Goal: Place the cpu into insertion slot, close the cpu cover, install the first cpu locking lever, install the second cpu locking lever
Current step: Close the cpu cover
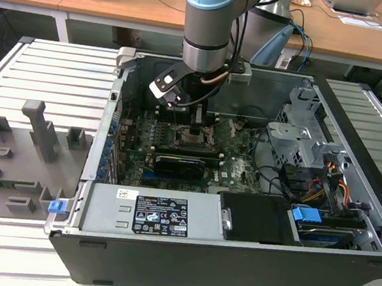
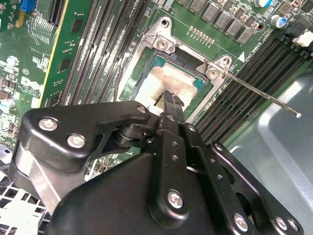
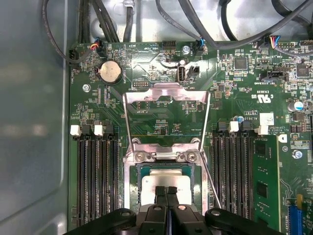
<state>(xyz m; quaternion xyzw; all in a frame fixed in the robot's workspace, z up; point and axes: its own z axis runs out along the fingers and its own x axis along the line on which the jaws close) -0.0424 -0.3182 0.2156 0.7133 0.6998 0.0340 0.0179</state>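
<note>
Pincer (image 3: 167, 189) fingers pressed together with nothing between them, tips right over the cpu (image 3: 149, 183), which lies seated in the slot (image 3: 128, 182); the cover (image 3: 166, 93) is swung open.

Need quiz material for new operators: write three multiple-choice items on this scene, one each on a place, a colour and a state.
1. Where does the cpu lie? A in the insertion slot; B on the grey tray; C on the power supply.
2. What colour is the motherboard? A red; B green; C white.
3. How is the cpu cover? A closed over the chip; B swung open; C removed altogether.
Answers: A, its silver top sits inside the slot's rim; B, green in both wrist views; B, its frame stands clear of the chip.
</note>
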